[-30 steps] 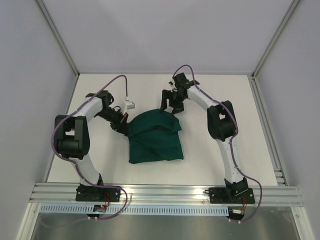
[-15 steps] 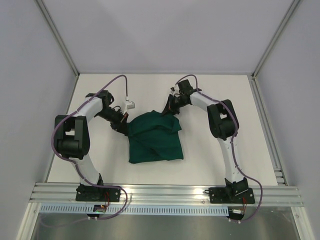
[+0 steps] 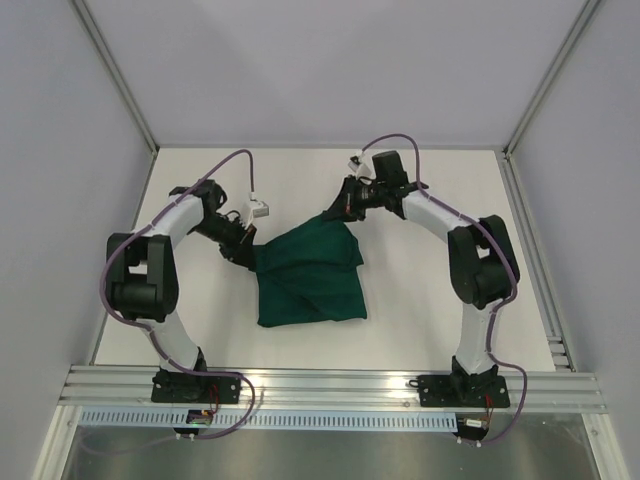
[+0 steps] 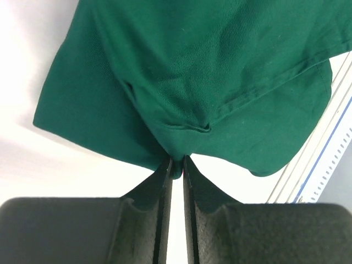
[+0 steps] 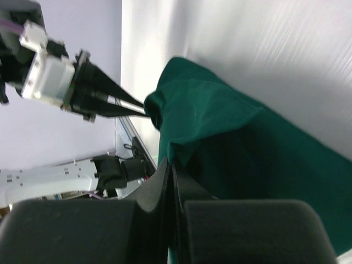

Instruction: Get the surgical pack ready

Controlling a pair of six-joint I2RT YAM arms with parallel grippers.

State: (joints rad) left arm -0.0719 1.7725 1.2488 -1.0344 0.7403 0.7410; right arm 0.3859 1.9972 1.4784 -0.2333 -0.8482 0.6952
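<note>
The surgical pack shows as a dark green cloth lying crumpled mid-table; no tray, instruments or gauze are visible. My left gripper is at the cloth's left corner. In the left wrist view its tips pinch a small tuck of cloth, with a narrow slit between the jaws behind it. My right gripper is at the far right corner and holds it raised off the table. In the right wrist view its jaws are pressed together on the cloth's edge. The left gripper shows across the cloth there.
White table enclosed by pale walls on three sides. An aluminium rail carrying both arm bases runs along the near edge, and it also shows in the left wrist view as a rail beyond the cloth.
The right gripper dropped onto the far right corner, shut on it and drew it up as its elbow swung right. The left arm stayed put.
</note>
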